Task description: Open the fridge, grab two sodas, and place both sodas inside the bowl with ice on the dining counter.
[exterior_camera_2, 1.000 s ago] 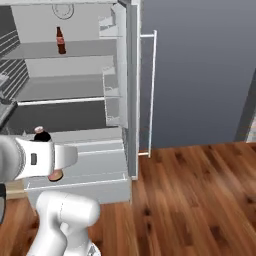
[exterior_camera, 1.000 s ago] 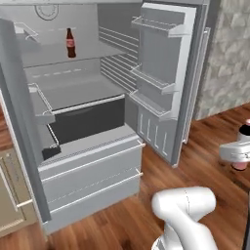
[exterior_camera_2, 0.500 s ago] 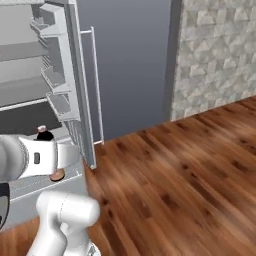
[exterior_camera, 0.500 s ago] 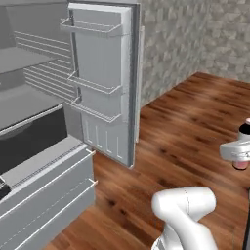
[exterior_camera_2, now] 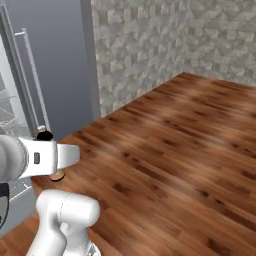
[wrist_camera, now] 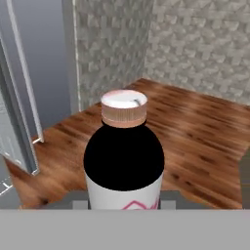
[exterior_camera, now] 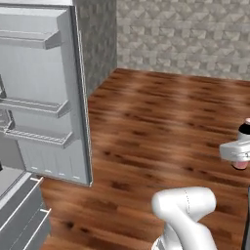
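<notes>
A dark-brown soda bottle [wrist_camera: 124,158] with a pale cap and white-and-red label stands upright in the middle of the hand view. My gripper [exterior_camera: 240,149] is shut on it. At the right edge of the left base view the bottle's dark end [exterior_camera: 243,129] pokes above the hand. In the right base view my gripper [exterior_camera_2: 51,156] holds the same soda [exterior_camera_2: 45,135] at the lower left. The fridge's open door [exterior_camera: 44,97] with its shelves fills the left, drawers [exterior_camera: 19,210] below. The other soda, the bowl with ice and the dining counter are out of view.
Brown wood floor [exterior_camera: 161,127] spreads ahead to a grey stone-pattern wall [exterior_camera: 185,34]. The fridge door's outer face with its bar handle [exterior_camera_2: 31,82] stands at the left of the right base view. My white arm base [exterior_camera: 183,210] is at the bottom.
The whole picture has swung to the right: the camera moved, so the fridge interior slid off to the left and floor and wall came in. My hand keeps the soda.
</notes>
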